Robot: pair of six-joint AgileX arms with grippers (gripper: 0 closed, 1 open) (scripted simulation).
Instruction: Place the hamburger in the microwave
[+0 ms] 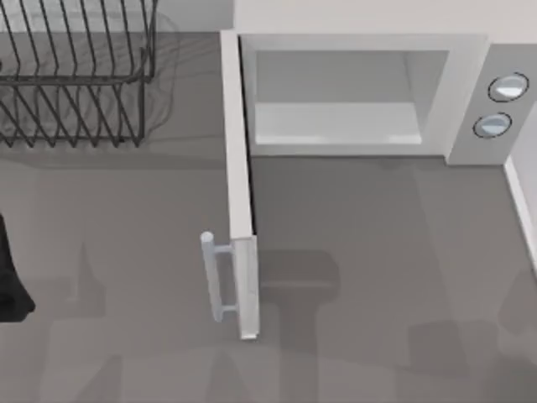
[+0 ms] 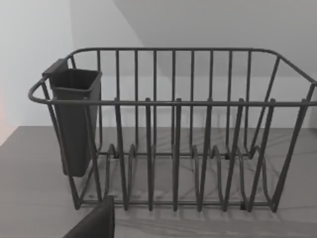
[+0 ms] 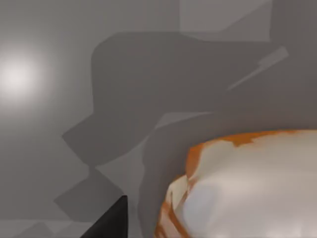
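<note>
The hamburger (image 3: 237,193), an orange-tan bun with pale whitish patches, looms very close in the right wrist view, hanging above the grey table. A dark fingertip (image 3: 111,220) of my right gripper shows to the left of it, with a gap between them. The white microwave (image 1: 466,84) stands at the back right of the table. Its door (image 1: 239,185) is swung fully open toward the front, its silver bar handle (image 1: 215,277) faces left, and the pale grey cavity (image 1: 336,101) is bare. My left arm (image 1: 10,285) is parked at the table's left edge.
A dark wire rack (image 1: 75,75) stands at the back left, and the left wrist view faces the rack (image 2: 173,134) with its dark cup holder (image 2: 74,119). Two round silvery knobs (image 1: 499,105) sit on the microwave's right panel. Arm shadows fall on the table's front.
</note>
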